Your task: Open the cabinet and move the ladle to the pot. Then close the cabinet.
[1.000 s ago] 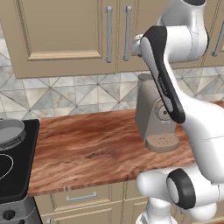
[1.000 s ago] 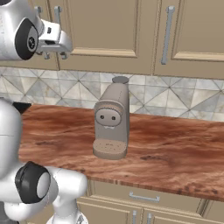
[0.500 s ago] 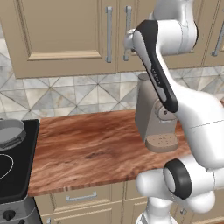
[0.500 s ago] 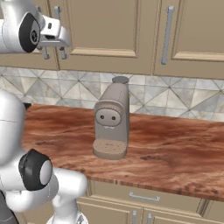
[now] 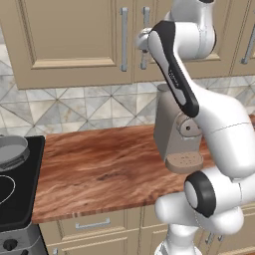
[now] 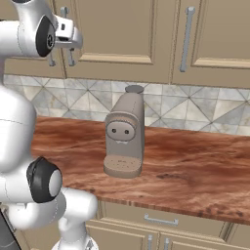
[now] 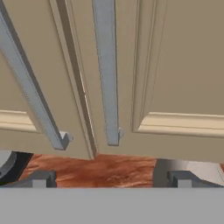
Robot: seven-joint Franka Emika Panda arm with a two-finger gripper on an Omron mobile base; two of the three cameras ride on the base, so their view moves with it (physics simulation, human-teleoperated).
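Reddish wood-grain counter point(image 5: 104, 169) across mid-frame; grey coffee machine point(image 6: 125, 135) upright on it, centre of right base view, well apart from edges.

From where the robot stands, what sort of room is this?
A kitchen, computer-rendered by the look of it. A tan double-door wall cabinet with long silver bar handles hangs above a reddish wood-grain counter holding a tall grey coffee machine, and a round shallow grey metal pot sits on a black stove.

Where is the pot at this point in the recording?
The pot sits at the far left edge of the left base view, on the black stovetop left of the wooden counter, well away from the coffee machine.
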